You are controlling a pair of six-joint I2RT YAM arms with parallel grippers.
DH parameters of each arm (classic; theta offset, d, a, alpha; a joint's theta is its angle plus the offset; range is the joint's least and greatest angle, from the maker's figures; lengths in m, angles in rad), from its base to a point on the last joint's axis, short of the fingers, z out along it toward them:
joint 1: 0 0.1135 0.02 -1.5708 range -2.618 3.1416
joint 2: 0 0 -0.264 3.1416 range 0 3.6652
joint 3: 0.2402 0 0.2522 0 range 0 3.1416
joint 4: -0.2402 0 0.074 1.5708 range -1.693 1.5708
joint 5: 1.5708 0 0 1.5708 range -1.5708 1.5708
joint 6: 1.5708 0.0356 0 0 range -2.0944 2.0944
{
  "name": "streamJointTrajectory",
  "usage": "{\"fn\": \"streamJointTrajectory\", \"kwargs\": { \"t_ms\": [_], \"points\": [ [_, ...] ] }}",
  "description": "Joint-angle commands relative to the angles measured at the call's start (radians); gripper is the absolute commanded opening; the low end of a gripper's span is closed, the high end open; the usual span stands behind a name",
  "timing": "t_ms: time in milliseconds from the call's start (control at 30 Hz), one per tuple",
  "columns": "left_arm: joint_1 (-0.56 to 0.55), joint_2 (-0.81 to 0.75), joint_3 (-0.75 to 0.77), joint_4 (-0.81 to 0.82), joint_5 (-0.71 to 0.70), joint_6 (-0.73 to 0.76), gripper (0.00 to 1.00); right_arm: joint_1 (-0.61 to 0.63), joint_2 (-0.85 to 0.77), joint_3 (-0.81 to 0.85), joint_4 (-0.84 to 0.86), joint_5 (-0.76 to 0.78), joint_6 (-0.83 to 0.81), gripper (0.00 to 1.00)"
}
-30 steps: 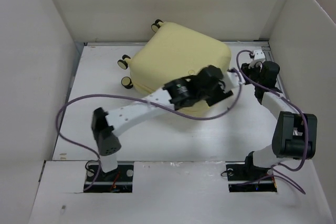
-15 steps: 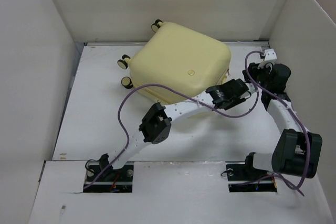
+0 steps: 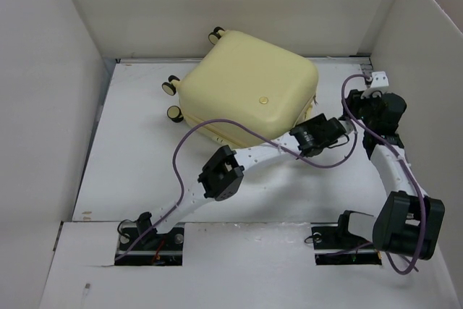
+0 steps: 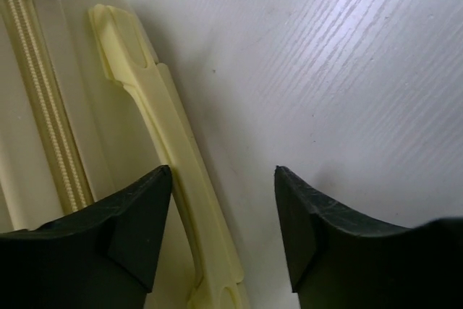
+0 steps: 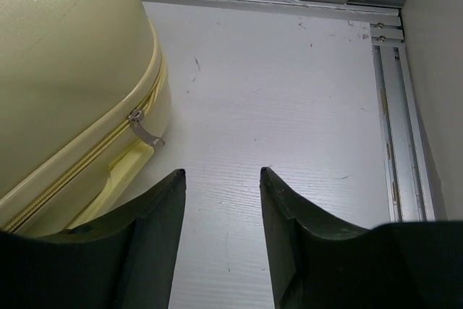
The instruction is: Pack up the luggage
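Pale yellow hard-shell suitcase (image 3: pixel 246 88) lies shut, zip (image 4: pixel 45 128) closed where I see it | left gripper (image 4: pixel 223 179) jaws apart, empty, moulded side handle (image 4: pixel 170 146) just inside one jaw | right gripper (image 5: pixel 221 179) jaws apart, empty, suitcase left of them | I judge packing nearly done.

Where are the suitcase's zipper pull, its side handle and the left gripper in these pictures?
zipper pull (image 5: pixel 147 132), right wrist view, on the hanging metal tab.
side handle (image 4: pixel 173 150), left wrist view, on the middle of the pale yellow bar.
left gripper (image 4: pixel 221 179), left wrist view, midway between its open fingertips.
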Motion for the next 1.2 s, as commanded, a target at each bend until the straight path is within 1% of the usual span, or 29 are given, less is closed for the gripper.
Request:
{"fn": "streamJointTrajectory", "kwargs": {
  "t_ms": [0, 67, 133, 167, 200, 233, 333, 367, 433, 467, 500, 533, 567, 600, 633, 667, 700, 733, 800, 833, 867, 900, 933, 967, 1000, 1100, 1133, 1167],
  "points": [
    [0.049, 0.081, -0.042, -0.132, 0.031, -0.052, 0.51, 0.006, -0.032, 0.009, 0.022, -0.005, 0.009, 0.51],
    [0.049, 0.081, -0.078, -0.132, 0.040, -0.052, 0.46, 0.006, -0.032, 0.009, 0.013, -0.005, 0.009, 0.51],
    [0.049, 0.081, -0.091, -0.157, 0.027, -0.052, 0.46, 0.006, -0.032, 0.009, 0.013, -0.005, 0.009, 0.53],
    [0.049, 0.092, -0.105, -0.166, 0.010, -0.052, 0.50, 0.006, -0.041, 0.009, 0.013, -0.005, 0.009, 0.53],
    [0.049, 0.092, -0.105, -0.175, -0.010, -0.061, 0.56, 0.006, -0.041, 0.009, 0.013, -0.005, 0.009, 0.53],
    [0.049, 0.092, -0.105, -0.175, -0.024, -0.061, 0.69, 0.006, -0.050, 0.009, 0.013, -0.005, 0.009, 0.53],
    [0.058, 0.069, -0.105, -0.175, -0.072, -0.070, 0.76, 0.006, -0.060, 0.009, 0.002, -0.005, 0.009, 0.53],
    [0.058, 0.069, -0.105, -0.175, -0.104, -0.070, 0.77, 0.006, -0.070, 0.009, 0.002, -0.005, 0.009, 0.53],
    [0.058, 0.095, -0.105, -0.175, -0.124, -0.034, 0.78, 0.006, -0.081, -0.002, 0.002, -0.005, 0.009, 0.53],
    [0.058, 0.107, -0.105, -0.204, -0.124, -0.024, 0.78, 0.006, -0.093, -0.002, 0.002, -0.005, 0.009, 0.53],
    [0.068, 0.118, -0.105, -0.216, -0.115, -0.024, 0.66, 0.006, -0.103, -0.002, 0.002, -0.005, 0.009, 0.53],
    [0.068, 0.127, -0.105, -0.226, -0.095, -0.024, 0.52, 0.006, -0.103, -0.002, 0.002, -0.005, 0.009, 0.53],
    [0.078, 0.127, -0.126, -0.214, -0.082, -0.024, 0.42, 0.006, -0.112, -0.002, -0.007, -0.005, 0.009, 0.53],
    [0.078, 0.117, -0.144, -0.201, -0.063, -0.009, 0.36, 0.006, -0.112, -0.002, -0.007, -0.005, 0.009, 0.53],
    [0.078, 0.117, -0.170, -0.201, -0.062, -0.009, 0.15, 0.006, -0.123, -0.011, -0.007, -0.005, 0.009, 0.53],
    [0.078, 0.117, -0.171, -0.201, -0.046, 0.005, 0.04, -0.003, -0.123, -0.011, -0.007, -0.005, 0.009, 0.53],
    [0.078, 0.117, -0.171, -0.210, -0.035, 0.005, 0.00, -0.003, -0.133, -0.011, -0.007, -0.005, 0.009, 0.53],
    [0.078, 0.117, -0.186, -0.210, -0.012, 0.014, 0.00, -0.003, -0.133, -0.011, -0.007, -0.005, 0.009, 0.53],
    [0.078, 0.054, -0.273, -0.207, 0.037, 0.057, 0.00, -0.003, -0.144, -0.011, -0.027, -0.005, 0.009, 0.53],
    [0.078, 0.010, -0.336, -0.180, 0.087, 0.078, 0.00, -0.003, -0.144, -0.011, -0.027, -0.018, 0.009, 0.53],
    [0.078, -0.045, -0.506, -0.139, 0.109, 0.132, 0.00, -0.003, -0.144, -0.011, -0.037, -0.039, 0.009, 0.53],
    [0.078, -0.178, -0.599, -0.094, 0.132, 0.164, 0.00, -0.012, -0.144, -0.011, -0.048, -0.056, 0.009, 0.53],
    [0.078, -0.249, -0.691, -0.010, 0.154, 0.196, 0.00, -0.012, -0.155, -0.011, -0.048, -0.080, -0.014, 0.53],
    [0.078, -0.318, -0.777, 0.025, 0.183, 0.228, 0.00, -0.012, -0.155, -0.011, -0.060, -0.114, -0.023, 0.54],
    [0.078, -0.442, -0.925, 0.050, 0.195, 0.285, 0.00, -0.012, -0.164, -0.020, -0.070, -0.177, -0.034, 0.54],
    [0.087, -0.573, -1.072, 0.064, 0.247, 0.322, 0.00, 0.013, -0.192, -0.051, -0.106, -0.222, -0.054, 0.57],
    [0.087, -0.633, -1.130, 0.064, 0.266, 0.322, 0.00, 0.053, -0.202, -0.060, -0.128, -0.222, -0.066, 0.58],
    [0.110, -0.658, -1.155, 0.052, 0.286, 0.322, 0.00, 0.078, -0.227, -0.089, -0.128, -0.211, -0.066, 0.58]
  ]
}}
